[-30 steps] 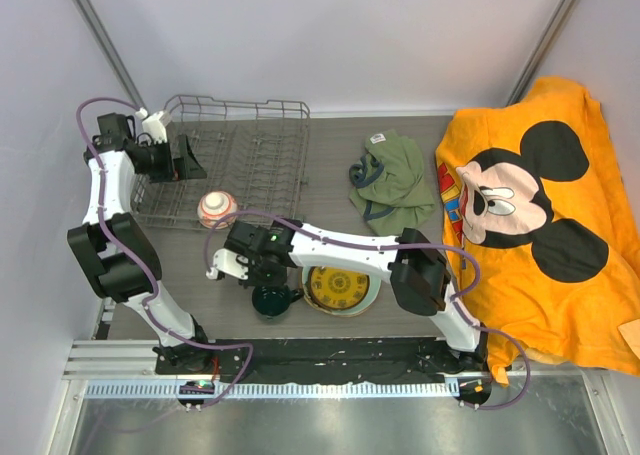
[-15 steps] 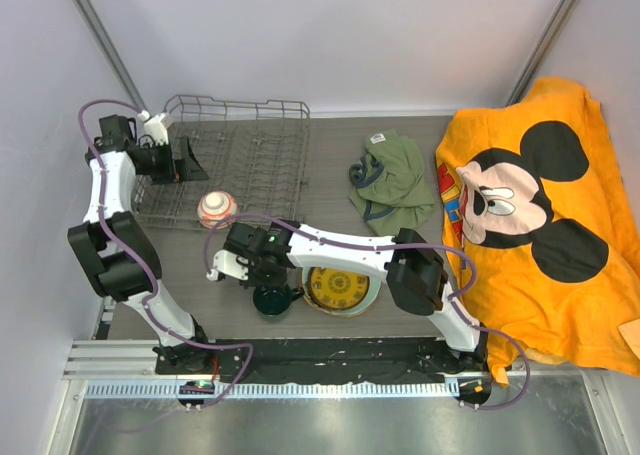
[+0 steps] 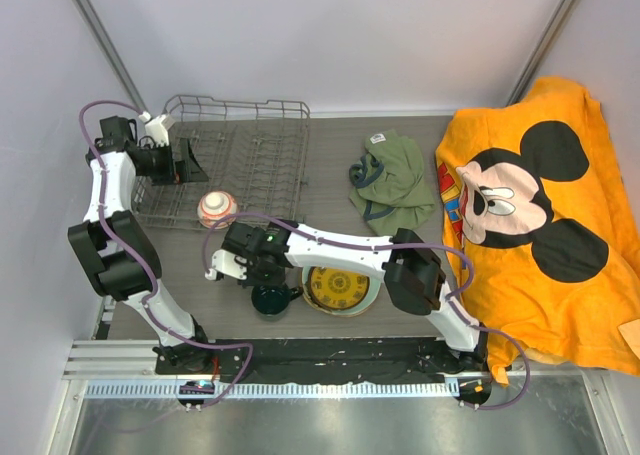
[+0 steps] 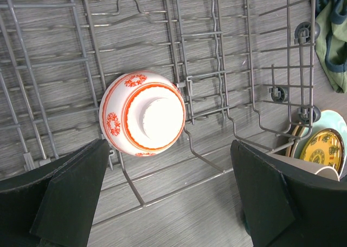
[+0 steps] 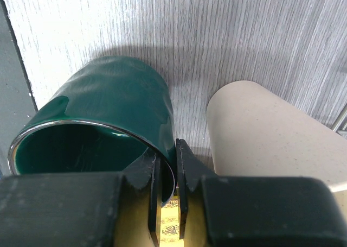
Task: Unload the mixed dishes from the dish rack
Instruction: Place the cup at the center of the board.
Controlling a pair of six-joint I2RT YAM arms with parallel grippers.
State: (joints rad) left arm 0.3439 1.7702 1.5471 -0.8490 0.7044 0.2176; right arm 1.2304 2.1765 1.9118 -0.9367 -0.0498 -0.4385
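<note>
Dark green mug (image 5: 108, 111) in right gripper (image 5: 167, 156)

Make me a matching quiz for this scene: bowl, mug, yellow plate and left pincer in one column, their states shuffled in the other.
1 bowl
2 mug
3 yellow plate
4 left pincer

A open, over the rack
B rim pinched by the right pincer
C upside down in the rack
D top of a stack on the table

Pairs: 1-C, 2-B, 3-D, 4-A
</note>
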